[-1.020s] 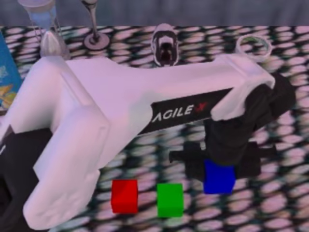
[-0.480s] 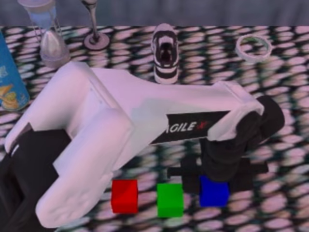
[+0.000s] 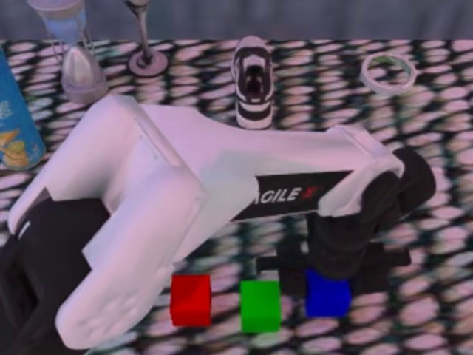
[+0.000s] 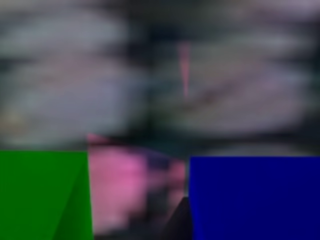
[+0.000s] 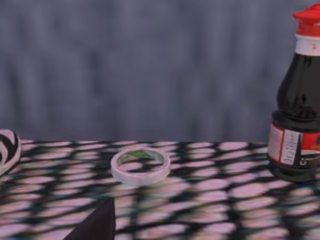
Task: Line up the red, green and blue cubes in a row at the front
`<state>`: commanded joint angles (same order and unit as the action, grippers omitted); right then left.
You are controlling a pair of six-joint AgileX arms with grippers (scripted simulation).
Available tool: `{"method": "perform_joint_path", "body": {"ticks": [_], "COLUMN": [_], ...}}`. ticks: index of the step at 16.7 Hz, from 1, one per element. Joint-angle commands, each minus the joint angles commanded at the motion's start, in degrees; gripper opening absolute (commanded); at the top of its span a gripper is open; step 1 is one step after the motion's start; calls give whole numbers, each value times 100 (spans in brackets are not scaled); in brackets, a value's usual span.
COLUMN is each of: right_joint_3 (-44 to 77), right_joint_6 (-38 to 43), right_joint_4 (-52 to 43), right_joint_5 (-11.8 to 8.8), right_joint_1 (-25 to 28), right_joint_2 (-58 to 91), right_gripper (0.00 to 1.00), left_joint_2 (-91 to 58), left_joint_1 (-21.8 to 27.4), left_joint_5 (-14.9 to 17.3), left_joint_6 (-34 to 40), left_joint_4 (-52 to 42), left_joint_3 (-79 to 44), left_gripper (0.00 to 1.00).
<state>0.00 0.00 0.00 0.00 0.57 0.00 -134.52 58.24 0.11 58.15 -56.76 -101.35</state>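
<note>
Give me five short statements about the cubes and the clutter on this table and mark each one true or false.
1. The red cube, green cube and blue cube sit in a row, red at the left. True.
2. The left gripper is over the blue cube. True.
3. The green cube touches the blue cube. False: a gap shows between them.
4. The tape roll lies by the red cube. False: it is at the far right.
5. The shoe rests on the cubes. False: it stands apart, farther back.
</note>
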Motion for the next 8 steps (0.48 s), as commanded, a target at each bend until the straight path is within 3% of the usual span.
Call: {"method": "perform_joint_path", "body": {"ticks": [5,8], "right_joint_3": [0,0], "right_joint_6": [0,0], "right_joint_4": [0,0], "right_joint_5": [0,0], "right_joint_1": [0,0], "right_joint_2": [0,0], "right_gripper": [100,100], "left_joint_2": [0,0], "left_joint_1": [0,0], "left_joint_5": [0,0], "left_joint_6": [0,0], "left_joint_4": [0,0], "left_joint_3": [0,0], "left_gripper": [98,100]}}
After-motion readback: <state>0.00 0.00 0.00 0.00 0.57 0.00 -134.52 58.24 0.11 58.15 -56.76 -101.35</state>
